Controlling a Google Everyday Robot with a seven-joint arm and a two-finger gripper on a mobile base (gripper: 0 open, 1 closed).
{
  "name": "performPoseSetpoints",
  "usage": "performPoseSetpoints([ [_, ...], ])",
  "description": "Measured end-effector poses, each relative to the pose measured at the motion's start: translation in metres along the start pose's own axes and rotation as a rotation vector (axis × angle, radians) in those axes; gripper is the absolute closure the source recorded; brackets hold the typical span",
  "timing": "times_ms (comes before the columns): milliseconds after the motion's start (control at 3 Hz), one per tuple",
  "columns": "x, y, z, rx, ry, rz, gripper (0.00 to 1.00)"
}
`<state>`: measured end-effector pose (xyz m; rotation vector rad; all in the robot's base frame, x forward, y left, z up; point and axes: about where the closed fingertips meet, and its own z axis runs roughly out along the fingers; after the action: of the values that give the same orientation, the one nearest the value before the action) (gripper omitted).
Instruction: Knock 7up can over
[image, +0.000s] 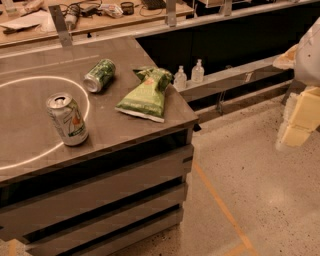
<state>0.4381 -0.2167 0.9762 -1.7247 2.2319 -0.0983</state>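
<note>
Progress looks nil, by my reading: the 7up can (67, 119) stands upright on the table (127, 131), near the front edge, right at the arc of a thin pale ring (20, 79) marked on the top. The whole push is yet to come. The gripper (299, 117) hangs at the far right of the view, over the floor (240, 165) and well apart from the table and the can. It shows only as pale, blocky, cream-coloured shapes, and its jaws are spread.

The can is a smooth cylinder, silvery white with green print, a small orange-red spot and a bright metal top with its opening showing. Behind it a dark green can (100, 75) lies on its side, glossy, its silver end turned toward the front. Beside that lies a green snack bag (147, 92), crinkled and puffy, twisted at its upper end. The tabletop is flat, matt, grey-brown, with slatted sides below. Two small clear bottles (189, 75) stand on a ledge just past the table's corner. The floor is pale speckled stone crossed by orange lines
</note>
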Motion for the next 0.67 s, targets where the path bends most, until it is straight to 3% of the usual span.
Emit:
performPoseSetpoints([
  [333, 0.0, 0.0, 0.0, 0.0, 0.0, 0.0, 0.0],
  [667, -0.032, -0.006, 0.003, -0.008, -0.081, -0.055, 0.0],
])
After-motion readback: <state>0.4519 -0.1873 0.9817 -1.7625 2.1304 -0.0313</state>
